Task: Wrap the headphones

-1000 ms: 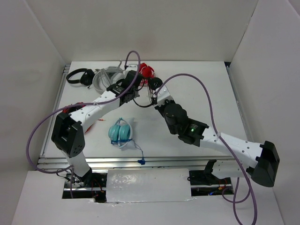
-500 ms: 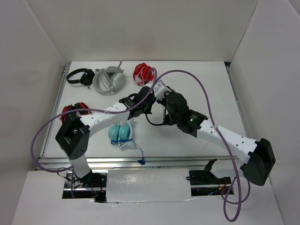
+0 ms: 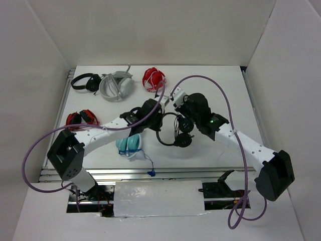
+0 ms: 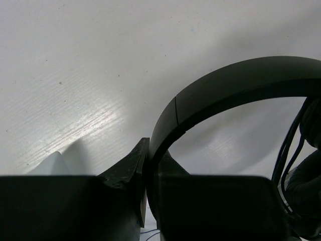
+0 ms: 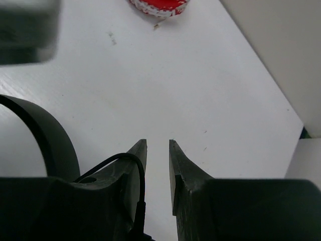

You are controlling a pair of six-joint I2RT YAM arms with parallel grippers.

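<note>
You have six sets: the headphones [image 3: 158, 134] mid-table, plus black [image 3: 83, 81], grey [image 3: 116, 86], red [image 3: 153, 79], red-black [image 3: 79, 118] and teal [image 3: 129, 143] ones. Your left gripper [image 4: 148, 150] is clamped on the headband [image 4: 225, 80]. The right gripper [image 5: 158, 150] is slightly apart and empty, with the cable [image 5: 123, 156] over one finger. The arch points left, the cups [image 3: 186, 124] right.
</note>
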